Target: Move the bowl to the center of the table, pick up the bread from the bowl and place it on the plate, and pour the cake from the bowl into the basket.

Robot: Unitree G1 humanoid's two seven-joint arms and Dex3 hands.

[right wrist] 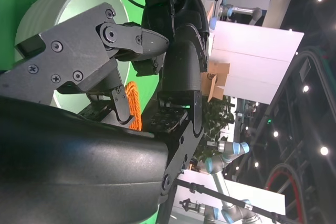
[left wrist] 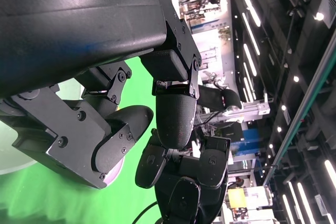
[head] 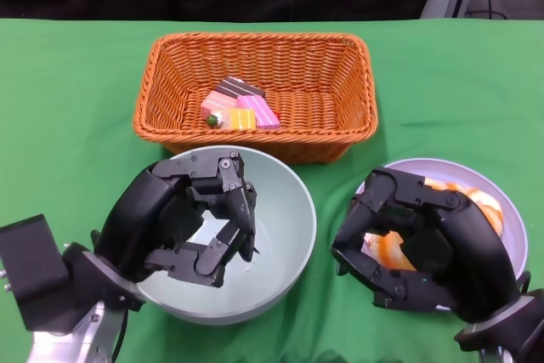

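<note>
Green cloth covers the table (head: 68,82) in the head view: one basket (head: 255,57) with cake pieces (head: 240,105), one bowl (head: 285,210) under the left hand (head: 191,218), one plate (head: 501,201) with bread (head: 484,206) under the right hand (head: 416,240). Both hands curl, holding nothing. The wrist views show the fingers (right wrist: 178,66) (left wrist: 176,114) bent.

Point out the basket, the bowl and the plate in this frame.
basket (head: 331,57): head view, on the bare woven floor at its right side.
bowl (head: 285,210): head view, on the bare inner wall right of the left robot hand.
plate (head: 515,248): head view, on its pale right rim.
</note>
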